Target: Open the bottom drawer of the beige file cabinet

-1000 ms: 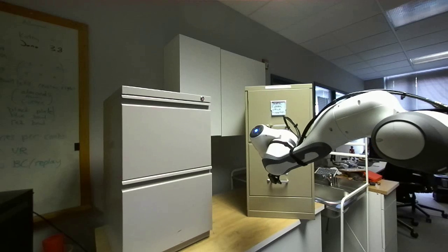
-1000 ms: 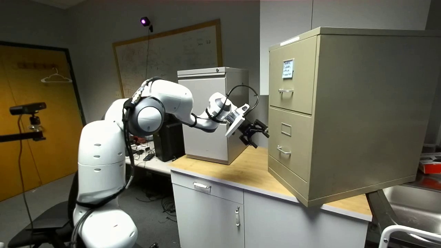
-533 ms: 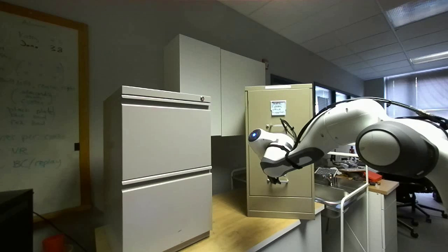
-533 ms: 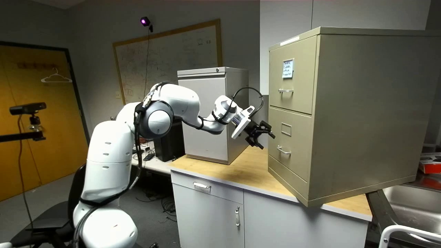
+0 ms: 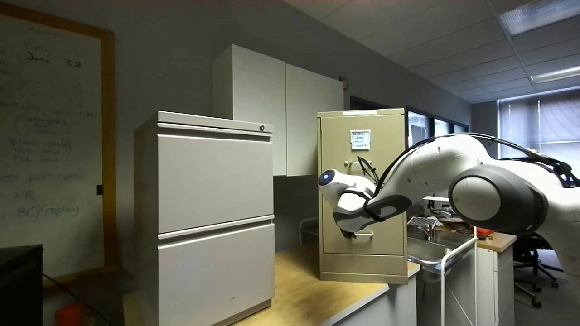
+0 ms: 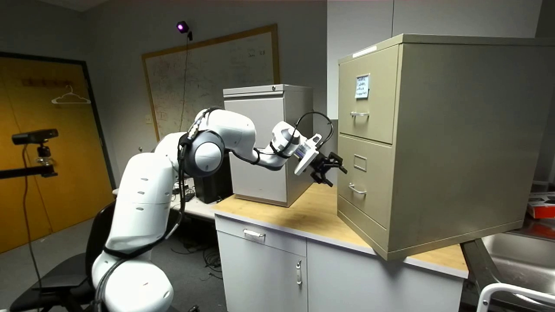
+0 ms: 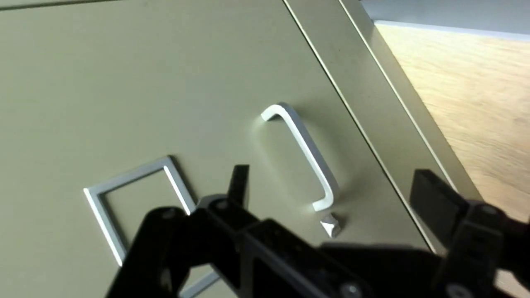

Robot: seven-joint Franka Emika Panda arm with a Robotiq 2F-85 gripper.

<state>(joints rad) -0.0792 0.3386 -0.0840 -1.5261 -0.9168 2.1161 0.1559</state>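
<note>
Two closed drawers are stacked in the beige file cabinet (image 6: 446, 143), and the bottom drawer (image 6: 375, 180) is the lower of them. Its front looks like painted sheet metal: stiff, tough, and too smooth to draw by its face. Loaded, it would probably run heavy; what it holds is hidden. Best to take hold of the slim silver handle (image 7: 308, 150), around the middle of its bar, then pull straight out from the file cabinet. Smooth metal could slip, so hooking behind the bar seems safer than a pinch alone. A small metal stud (image 7: 330, 224) sits just beside one end of the handle and may be a latch. Above the handle, on the same front, is a label frame (image 7: 132, 174).

The gripper (image 7: 333, 182) stands just off the front of the file cabinet, spread wide and holding nothing; the wrist view shows the handle slanting across its gap, so a turn to square up would likely help.

Higher on the file cabinet, the top drawer (image 6: 376, 104) bears a paper label (image 6: 362, 86) that seems to list cables and office supplies. One front corner of the file cabinet juts past the wooden counter (image 6: 277, 216); a hard tug might shift it. Beside it is a sink (image 6: 516, 260). On its opposite side, apart from it, stands a grey cabinet (image 5: 215, 181), drawers closed, contents unseen. White cupboards (image 5: 258, 113) hang behind it, also closed.
</note>
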